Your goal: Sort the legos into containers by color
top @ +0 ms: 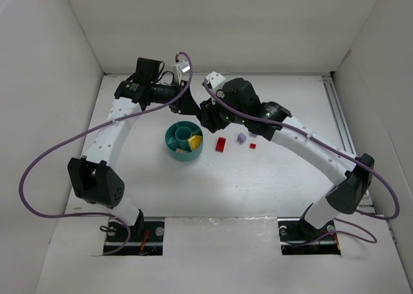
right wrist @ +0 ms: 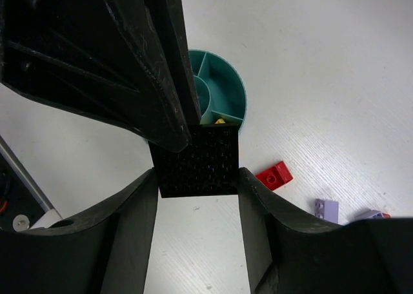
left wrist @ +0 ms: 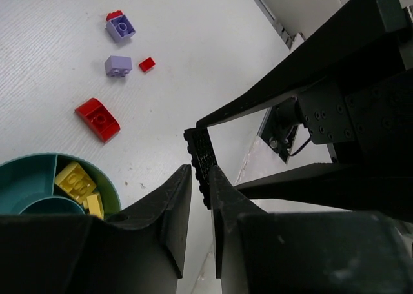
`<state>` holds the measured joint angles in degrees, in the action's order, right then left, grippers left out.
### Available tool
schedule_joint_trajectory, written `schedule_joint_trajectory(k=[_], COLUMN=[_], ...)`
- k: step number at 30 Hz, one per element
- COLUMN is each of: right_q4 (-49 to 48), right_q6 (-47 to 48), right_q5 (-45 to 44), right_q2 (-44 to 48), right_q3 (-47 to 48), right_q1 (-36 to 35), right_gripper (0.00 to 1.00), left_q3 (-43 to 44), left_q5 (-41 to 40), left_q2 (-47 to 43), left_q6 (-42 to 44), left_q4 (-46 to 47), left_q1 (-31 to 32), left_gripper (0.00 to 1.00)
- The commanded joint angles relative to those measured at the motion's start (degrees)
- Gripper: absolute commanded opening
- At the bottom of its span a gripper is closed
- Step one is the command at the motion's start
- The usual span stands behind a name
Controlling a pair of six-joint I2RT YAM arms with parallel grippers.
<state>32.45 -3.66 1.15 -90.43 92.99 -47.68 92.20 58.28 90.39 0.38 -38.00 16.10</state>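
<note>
A flat black studded lego plate (right wrist: 200, 153) hangs between both grippers high above the table, beside the teal dish (top: 169, 139). My right gripper (right wrist: 198, 173) is shut on its two side edges. My left gripper (left wrist: 201, 171) pinches the plate (left wrist: 201, 149) edge-on from the other side, its jaws nearly together. Yellow legos (left wrist: 76, 181) lie in one wedge of the dish (left wrist: 26, 162). On the table to the dish's right lie a red brick (top: 221, 144), a lavender brick (top: 241, 138) and a tiny red piece (top: 253, 146).
A purple brick with a red piece on it (left wrist: 120, 26) lies past the lavender one (left wrist: 118, 66). White walls enclose the table on three sides, and a metal rail (top: 341, 123) runs along the right edge. Purple cables loop off both arms.
</note>
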Motion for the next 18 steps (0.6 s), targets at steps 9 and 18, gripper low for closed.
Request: schedule_joint_trajectory(k=[9,18], right_q4=[-7.7,-9.7], right_q6=[-0.8,-5.5], right_q5=[-4.2,-1.3], right_q2=[1.7,11.1], right_q3=[-2.8,-20.2], right_q1=[-0.4,5.9], right_gripper=[0.81,0.83], left_q3=[-1.8,-13.6], left_q5=[-4.7,-31.4], left_q2=[-3.9,-16.0], left_q6=[0.9,-1.8], left_q4=[0.6,5.6], left_q1=[-0.6,-7.5], left_gripper=[0.00,0.00])
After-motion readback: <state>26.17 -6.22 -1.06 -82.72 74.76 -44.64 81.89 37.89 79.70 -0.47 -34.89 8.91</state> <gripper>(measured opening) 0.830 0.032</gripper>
